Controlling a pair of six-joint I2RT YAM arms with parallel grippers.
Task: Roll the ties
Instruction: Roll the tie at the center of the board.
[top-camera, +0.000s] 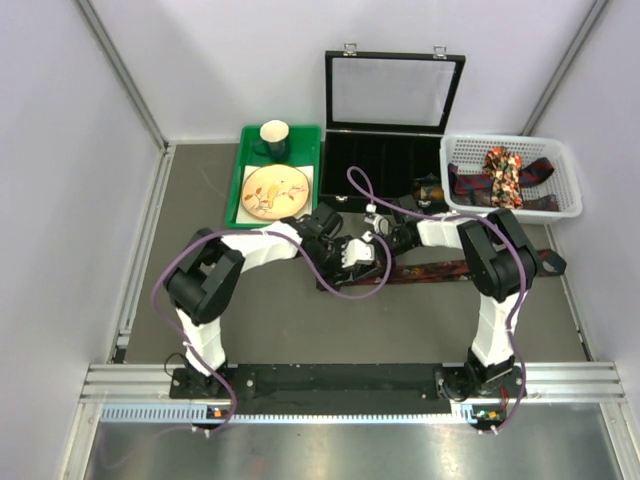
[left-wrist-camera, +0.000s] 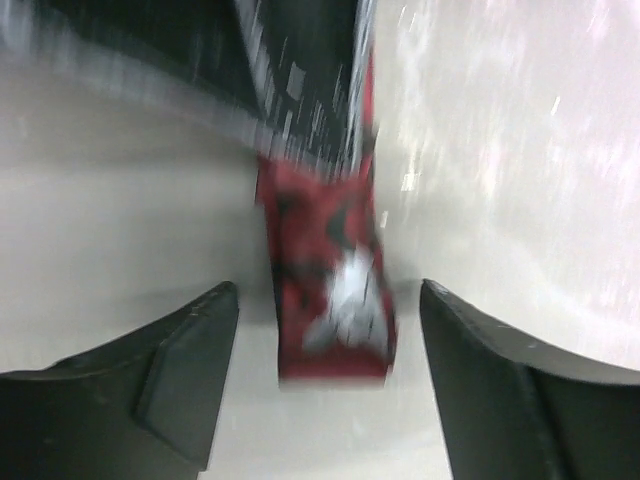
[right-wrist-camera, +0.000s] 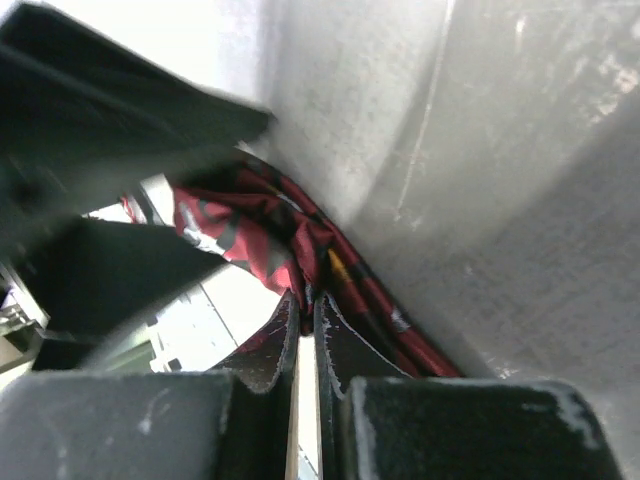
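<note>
Top external: maroon tie (top-camera: 445, 269) lies mostly flat mid-frame on counter (top-camera: 260, 310), roll barely begun. Left gripper (left-wrist-camera: 325, 300) open astride its end; right gripper (right-wrist-camera: 307, 305) shut at fabric. Other ties (top-camera: 500, 175) in basket (top-camera: 510, 213), upper right.

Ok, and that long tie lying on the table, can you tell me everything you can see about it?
The tie is a long, narrow strip of soft-looking cloth, dark red with large pale and dark patches. It lies stretched sideways across the grey table, not rolled yet. One end looks folded over and sits between the open fingers of the left gripper, not held by them now. The right gripper is shut on a bunched-up fold of it.
</note>
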